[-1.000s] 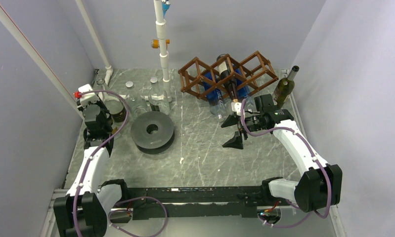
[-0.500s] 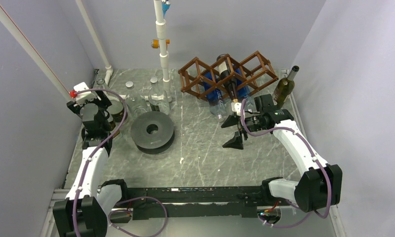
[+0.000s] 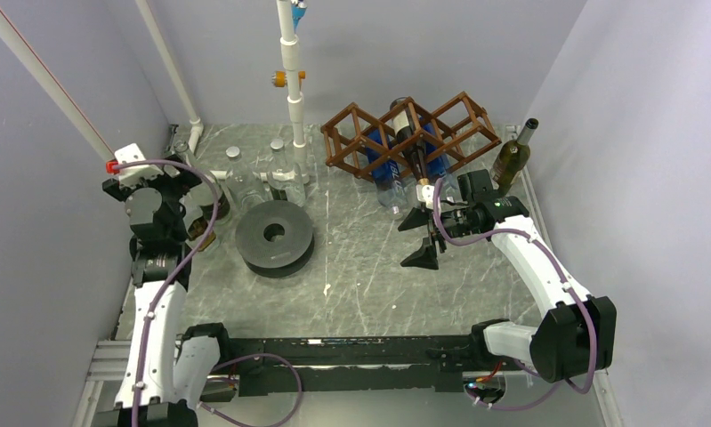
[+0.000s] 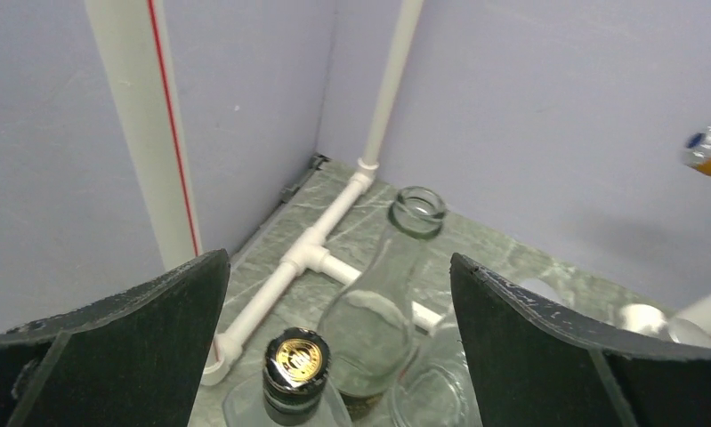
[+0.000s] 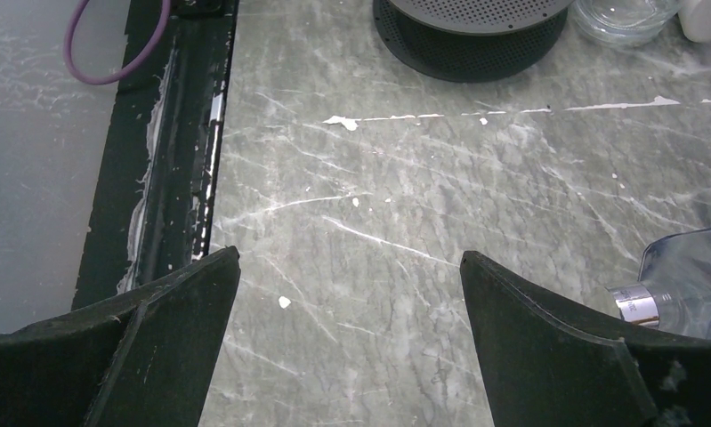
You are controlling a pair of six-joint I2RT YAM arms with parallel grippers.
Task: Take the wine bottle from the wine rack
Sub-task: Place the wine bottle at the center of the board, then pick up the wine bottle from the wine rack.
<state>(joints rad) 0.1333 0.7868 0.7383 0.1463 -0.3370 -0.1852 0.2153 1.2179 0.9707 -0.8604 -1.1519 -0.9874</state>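
The wine bottle (image 3: pixel 412 147) lies in the rack (image 3: pixel 352 133), not yet grasped; right claw (image 3: pixel 420 238) and left claw (image 4: pixel 335 267) both spread, empty.

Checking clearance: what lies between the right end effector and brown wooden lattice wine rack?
Top external view: neck of the dark wine bottle and a clear blue-labelled bottle.

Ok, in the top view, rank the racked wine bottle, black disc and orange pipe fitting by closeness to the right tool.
1. wine bottle, in the wine rack, just beyond the right tool.
2. black disc, to its left, mid-table.
3. orange fitting, far back, up high.
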